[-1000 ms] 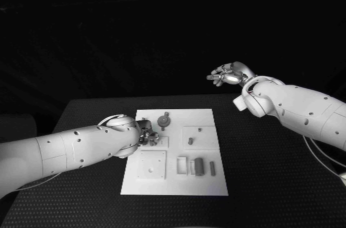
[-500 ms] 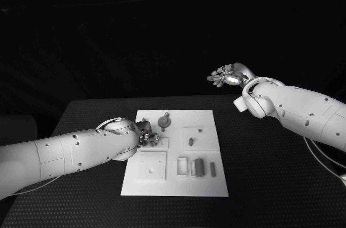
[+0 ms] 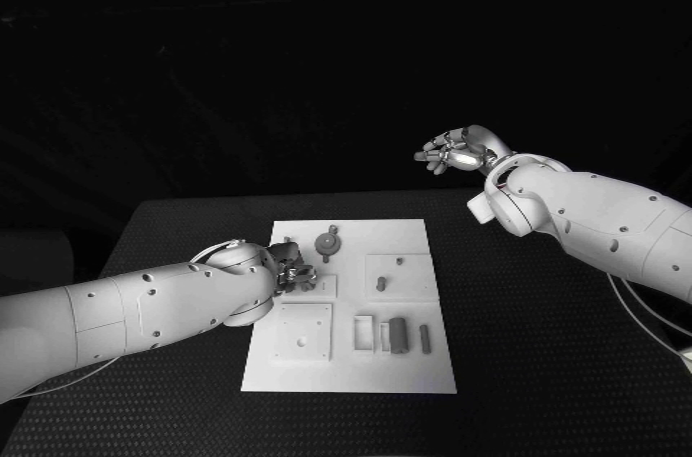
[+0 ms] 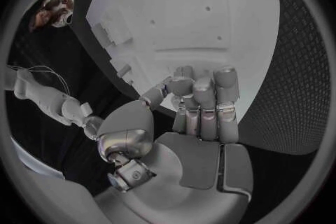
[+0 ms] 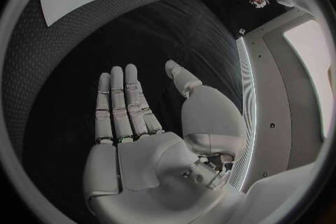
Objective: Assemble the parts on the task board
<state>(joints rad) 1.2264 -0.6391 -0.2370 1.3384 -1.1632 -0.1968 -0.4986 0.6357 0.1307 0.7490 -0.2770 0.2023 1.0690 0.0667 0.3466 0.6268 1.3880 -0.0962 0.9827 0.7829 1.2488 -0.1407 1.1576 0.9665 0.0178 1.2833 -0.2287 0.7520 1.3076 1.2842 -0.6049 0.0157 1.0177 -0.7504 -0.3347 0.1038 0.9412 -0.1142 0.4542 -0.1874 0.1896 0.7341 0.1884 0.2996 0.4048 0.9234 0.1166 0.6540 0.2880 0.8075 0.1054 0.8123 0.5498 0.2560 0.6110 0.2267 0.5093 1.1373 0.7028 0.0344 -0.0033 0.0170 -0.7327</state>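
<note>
The white task board [image 3: 353, 372] lies in the middle of the black table. On it are a round part with a knob [image 3: 329, 243], a small peg [image 3: 381, 284] and two dark upright pieces [image 3: 398, 335] near the front. My left hand [image 3: 296, 275] is low over the board's left side. In the left wrist view its fingers [image 4: 203, 101] curl down toward the board [image 4: 196, 11] with the thumb close by. Whether a part sits between them is hidden. My right hand [image 3: 459, 149] is raised beyond the table's far right, fingers [image 5: 122, 106] spread with nothing in them.
A square plate [image 3: 303, 332] and a rectangular slot [image 3: 364, 330] sit in the board's front half. Black table surface [image 3: 548, 357] lies free to the right of the board and along its left [image 3: 173, 237].
My left forearm has shifted slightly lower and to the left, while the hand stays at the same spot on the board. The right arm has not moved.
</note>
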